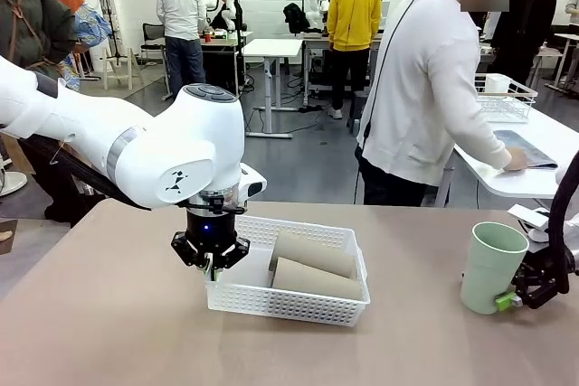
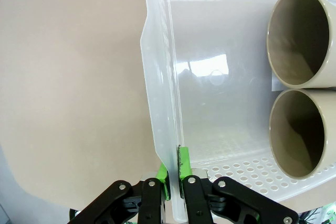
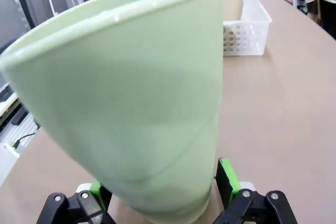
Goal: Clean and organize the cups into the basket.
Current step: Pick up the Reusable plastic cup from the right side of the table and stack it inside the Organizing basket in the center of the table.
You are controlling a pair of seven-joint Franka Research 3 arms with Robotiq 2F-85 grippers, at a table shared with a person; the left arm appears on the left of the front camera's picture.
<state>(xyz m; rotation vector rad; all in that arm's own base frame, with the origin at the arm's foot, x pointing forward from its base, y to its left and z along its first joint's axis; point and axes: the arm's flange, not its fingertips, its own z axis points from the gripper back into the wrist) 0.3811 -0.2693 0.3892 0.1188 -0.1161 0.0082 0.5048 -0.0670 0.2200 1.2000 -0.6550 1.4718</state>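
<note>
Status: two of three cups are stowed, one is outstanding.

The two tan cups (image 1: pixel 317 279) lie on their sides, side by side, at the right end of the basket (image 1: pixel 289 303). Their mouths face its bare left half. The basket sits on the tabletop (image 1: pixel 109 314) near the middle.

The left jaws are narrow and pinch the basket's left end wall between the pads (image 2: pixel 182 162).

The green cup (image 1: pixel 491 267) stands upright on the tabletop, well apart from the basket on the robot's right. The right jaws bracket its base, with a pad (image 3: pixel 227 179) at each side and apparently pressed against it. This is judged a grip.

Remaining work, as judged: carry the green cup across and set it in the free left half. Whether any cup has been cleaned cannot be told.
</note>
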